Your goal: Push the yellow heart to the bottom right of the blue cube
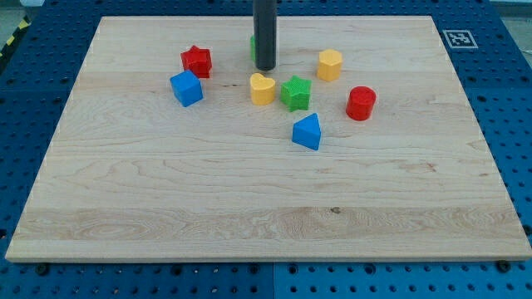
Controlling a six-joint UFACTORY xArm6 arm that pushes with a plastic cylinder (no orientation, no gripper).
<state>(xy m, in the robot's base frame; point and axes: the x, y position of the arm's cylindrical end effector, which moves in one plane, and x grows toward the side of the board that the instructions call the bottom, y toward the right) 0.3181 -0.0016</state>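
Observation:
The yellow heart (263, 88) lies on the wooden board, upper middle. The blue cube (186, 88) sits to its left, with a clear gap between them. My tip (265, 68) is at the end of the dark rod, just above the yellow heart in the view, very close to its top edge. The rod hides most of a green block (253, 46) behind it.
A red star (197, 61) sits above the blue cube. A green star (295, 92) sits just to the heart's right. A blue triangle (307, 132), a red cylinder (361, 103) and a yellow hexagon (330, 64) lie to the right.

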